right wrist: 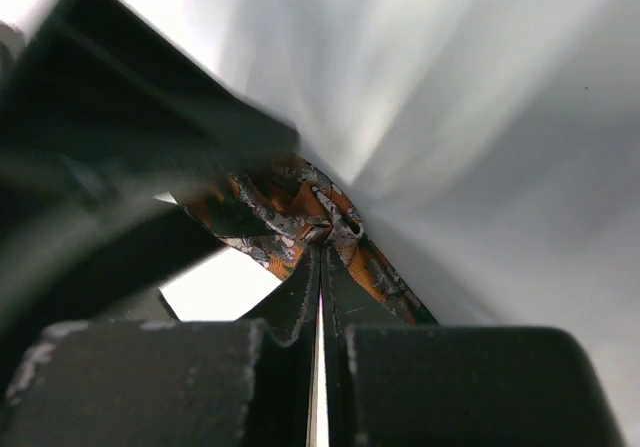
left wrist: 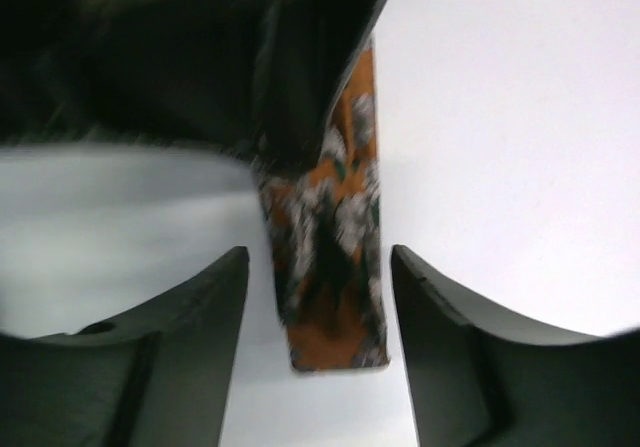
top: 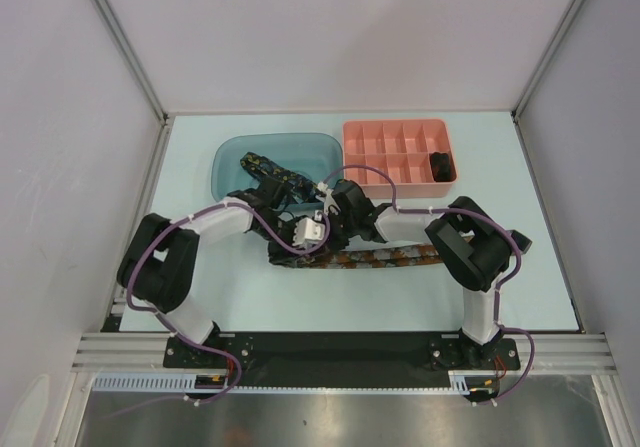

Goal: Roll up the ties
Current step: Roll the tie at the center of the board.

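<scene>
- Orange-brown tie (top: 400, 257): lay stretched flat across the middle of the top view, probably to be rolled from one end.
- Right gripper (right wrist: 322, 247): kept jaws closed, pinching a fold of this tie, likely to start the roll.
- Left gripper (left wrist: 320, 252): moved with jaws apart, straddling the tie end without touching it.
- Blue tub (top: 310, 152), upper left of centre: held the navy tie (top: 262, 162), which seemed to trail over the rim.
- Pink tray (top: 395, 122), upper right: kept one dark bundle (top: 440, 164) in the lower right compartment, apparently already rolled.

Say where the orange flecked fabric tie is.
The orange flecked fabric tie lies across the pale table's middle in the top view, in front of the blue plastic tub and pink divided tray.
</scene>
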Robot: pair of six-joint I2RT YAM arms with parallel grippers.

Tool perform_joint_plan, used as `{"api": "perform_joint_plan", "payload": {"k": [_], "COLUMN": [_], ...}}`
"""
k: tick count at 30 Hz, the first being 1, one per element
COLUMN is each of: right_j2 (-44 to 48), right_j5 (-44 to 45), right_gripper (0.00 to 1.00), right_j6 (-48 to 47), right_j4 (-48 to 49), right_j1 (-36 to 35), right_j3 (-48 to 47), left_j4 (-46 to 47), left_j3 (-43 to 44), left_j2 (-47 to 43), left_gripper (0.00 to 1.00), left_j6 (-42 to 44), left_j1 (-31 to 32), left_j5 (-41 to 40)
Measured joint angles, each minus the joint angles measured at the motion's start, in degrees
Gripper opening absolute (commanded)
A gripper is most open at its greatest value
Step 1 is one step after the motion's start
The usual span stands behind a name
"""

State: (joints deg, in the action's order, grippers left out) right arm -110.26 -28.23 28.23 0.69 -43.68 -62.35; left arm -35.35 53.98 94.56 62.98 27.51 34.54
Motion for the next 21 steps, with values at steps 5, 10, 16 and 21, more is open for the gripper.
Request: {"api": "perform_joint_plan", "payload": {"k": [5, 10, 16, 21], "right_j2": [0.0, 0.0, 0.0, 0.0], "right_j5": [0.0, 0.0, 0.0, 0.0], "right_gripper": [0.00, 0.00, 0.00, 0.00], "right_j6": [0.0, 0.0, 0.0, 0.0], "right_j4": [0.0, 0.0, 0.1, 0.1], "right_j1": [0.1, 0.1, 0.1, 0.1], "right_j3": [0.0, 0.1, 0.3, 0.3], "left_j4": [-0.9, -1.9, -5.1, -7.2], "left_j3": [-0.5, -1.9, -0.9, 2.2], "left_j2": [-3.8, -5.3, -4.5, -4.5], "left_gripper": [0.71, 0.44, 0.29, 0.28], "left_j6": [1.6, 3.1, 4.0, 4.0], "left_j1": [-3.1, -3.3, -3.2, -1.9], "left_j5": [-1.7, -2.8, -1.9, 0.2]}}
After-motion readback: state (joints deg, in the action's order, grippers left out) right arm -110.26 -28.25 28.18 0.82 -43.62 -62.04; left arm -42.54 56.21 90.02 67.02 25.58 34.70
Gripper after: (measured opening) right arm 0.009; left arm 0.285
